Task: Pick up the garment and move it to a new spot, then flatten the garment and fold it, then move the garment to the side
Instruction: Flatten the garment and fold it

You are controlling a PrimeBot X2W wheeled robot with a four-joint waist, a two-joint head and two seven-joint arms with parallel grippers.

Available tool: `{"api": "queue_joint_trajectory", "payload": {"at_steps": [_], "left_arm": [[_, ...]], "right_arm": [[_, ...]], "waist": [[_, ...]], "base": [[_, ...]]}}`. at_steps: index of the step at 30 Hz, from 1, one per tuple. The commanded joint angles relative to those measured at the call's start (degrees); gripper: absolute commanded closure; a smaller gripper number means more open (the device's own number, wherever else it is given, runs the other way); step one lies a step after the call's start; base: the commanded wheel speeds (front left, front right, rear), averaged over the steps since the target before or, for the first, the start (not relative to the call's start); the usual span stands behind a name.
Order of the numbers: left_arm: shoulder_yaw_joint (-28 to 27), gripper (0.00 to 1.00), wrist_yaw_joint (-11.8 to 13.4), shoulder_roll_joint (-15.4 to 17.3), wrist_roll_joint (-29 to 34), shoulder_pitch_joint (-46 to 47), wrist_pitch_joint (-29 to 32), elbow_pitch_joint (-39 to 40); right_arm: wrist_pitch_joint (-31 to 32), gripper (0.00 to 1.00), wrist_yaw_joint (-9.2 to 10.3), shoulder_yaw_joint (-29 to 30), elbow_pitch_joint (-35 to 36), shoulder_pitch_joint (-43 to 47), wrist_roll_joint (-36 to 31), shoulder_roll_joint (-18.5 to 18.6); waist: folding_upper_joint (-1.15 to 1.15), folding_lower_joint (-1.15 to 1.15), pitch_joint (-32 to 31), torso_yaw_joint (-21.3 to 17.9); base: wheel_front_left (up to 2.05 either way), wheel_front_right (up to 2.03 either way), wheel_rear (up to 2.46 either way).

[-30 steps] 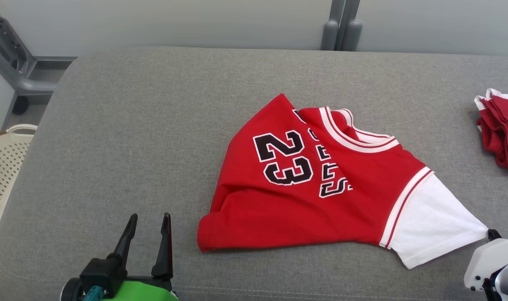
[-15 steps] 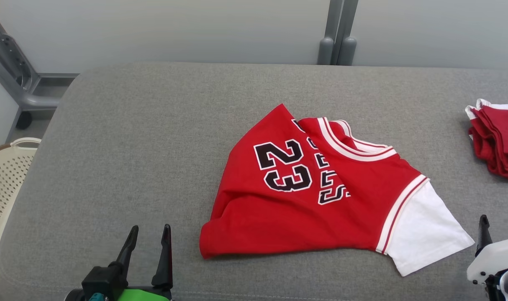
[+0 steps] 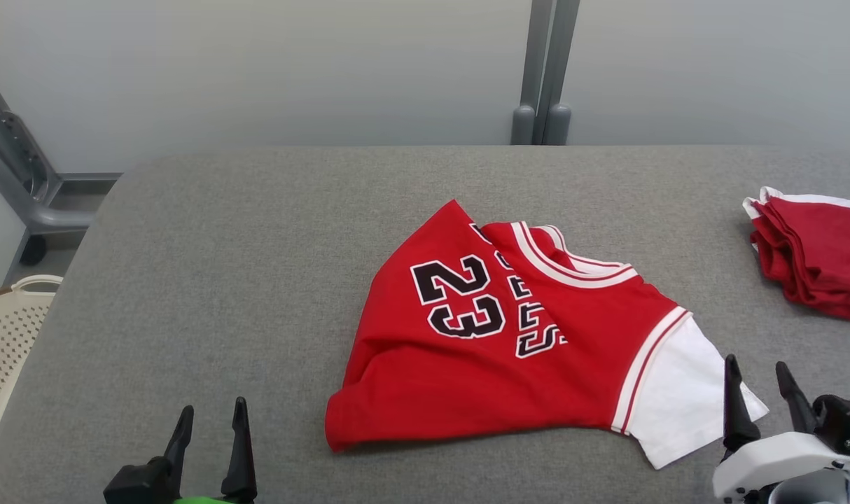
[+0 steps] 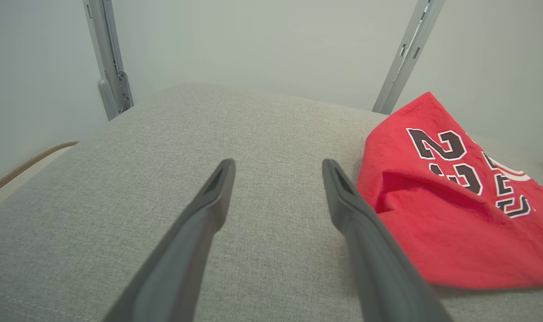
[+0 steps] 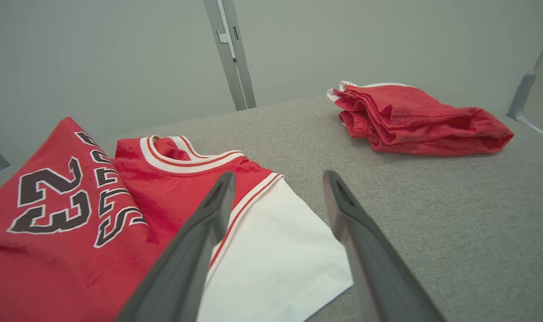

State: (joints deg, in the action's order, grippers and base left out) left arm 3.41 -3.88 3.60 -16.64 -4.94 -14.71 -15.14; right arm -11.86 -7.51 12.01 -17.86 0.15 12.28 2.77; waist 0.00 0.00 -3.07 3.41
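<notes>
Garment [image 3: 467, 378] let go: sleeve tip [image 3: 684, 409] seen between fingers of right end effector [image 3: 755, 361], now spread, empty; left end effector [image 3: 213, 404] spread too.

Ahead of the left claw [image 3: 213, 407] the pad [image 3: 222, 280] is bare to its far edge. The jersey [image 3: 509, 350] bulges just to that claw's right. Ahead of the right claw [image 3: 756, 364], past the sleeve [image 3: 677, 392], bare pad leads to a red pile [image 3: 817, 259], well apart.

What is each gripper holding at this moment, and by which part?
Nothing is held. The left gripper and the right gripper are both open and empty; the red jersey lies free on the grey surface.
</notes>
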Motion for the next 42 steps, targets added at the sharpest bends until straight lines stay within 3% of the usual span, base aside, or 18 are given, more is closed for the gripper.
{"api": "queue_joint_trajectory", "payload": {"at_steps": [1, 11, 23, 42], "left_arm": [[-0.4, 0.0, 0.5, 0.5, -0.3, -0.8, -0.1, -0.1], [-0.8, 0.0, 1.8, 2.1, 1.1, -3.9, -0.4, 3.3], [0.2, 0.0, 1.6, 2.6, 2.0, -5.6, 0.0, 5.2], [2.6, 0.0, -0.3, 3.8, 1.0, -3.4, 0.4, 2.1]], "right_arm": [[-0.4, 0.0, 0.05, -0.7, 0.4, 1.0, -1.1, 0.2], [-0.2, 0.0, 0.05, -8.6, 2.8, 2.7, -3.2, 0.2], [3.8, 0.0, 0.05, -16.6, 6.4, 4.8, -5.1, 0.2], [5.5, 0.0, 0.05, -13.2, 7.7, 4.5, -5.0, 0.3]], "waist": [[0.0, 0.0, -0.7, -0.9], [0.0, 0.0, -2.2, -4.1], [0.0, 0.0, -2.5, -3.8], [0.0, 0.0, -1.4, -3.6]], "base": [[0.0, 0.0, 0.0], [0.0, 0.0, 0.0], [0.0, 0.0, 0.0], [0.0, 0.0, 0.0]]}}
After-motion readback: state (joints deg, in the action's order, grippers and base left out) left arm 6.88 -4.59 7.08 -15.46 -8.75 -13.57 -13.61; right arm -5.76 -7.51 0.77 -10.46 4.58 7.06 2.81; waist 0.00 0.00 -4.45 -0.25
